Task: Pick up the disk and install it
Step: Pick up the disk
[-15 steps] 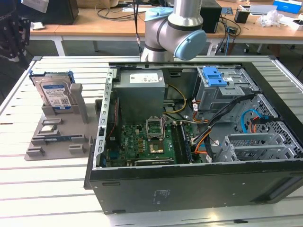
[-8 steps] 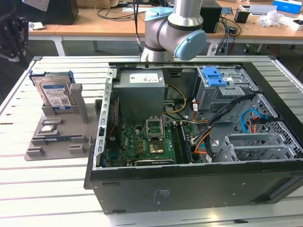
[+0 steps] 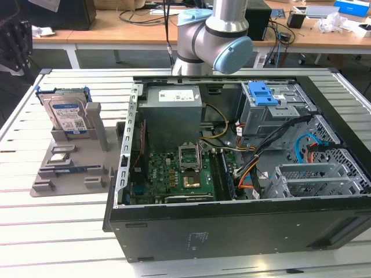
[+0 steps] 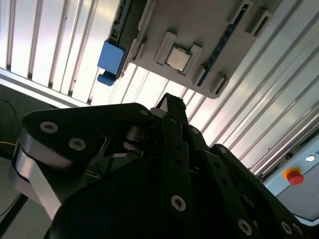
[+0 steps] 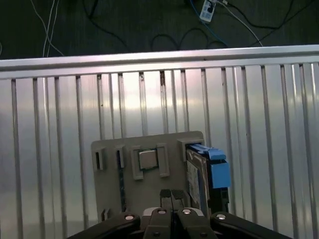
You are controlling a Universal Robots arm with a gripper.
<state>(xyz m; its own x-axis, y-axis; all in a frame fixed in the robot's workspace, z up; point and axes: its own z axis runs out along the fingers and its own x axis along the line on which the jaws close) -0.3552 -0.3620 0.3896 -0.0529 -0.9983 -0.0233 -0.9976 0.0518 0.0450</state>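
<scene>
- We see the disk (image 3: 66, 116) standing on edge in a slot of a grey holder (image 3: 69, 174). It is at the holder's far corner on the exterior view's left, label facing the camera.
- The holder lies on the slatted table (image 3: 58, 231), near the table's edge on the exterior view's left. It sits beside the open computer case (image 3: 232, 231) without touching it.
- In the first wrist view the gripper (image 5: 171, 196) hangs over the holder (image 5: 149, 186), its fingertips pressed together with nothing between them.
- There the disk (image 5: 195, 172), in its blue carrier, is near the fingertips but clear of them.
- A square chip (image 5: 146, 160) rests in a holder pocket between the disk's slot and a narrow strip.
- In the second wrist view the gripper (image 4: 170, 102) is above that chip (image 4: 177, 57).
- Inside the case, a blue latch (image 3: 261, 92) tops the grey drive cage, beside the power supply (image 3: 172, 113).
</scene>
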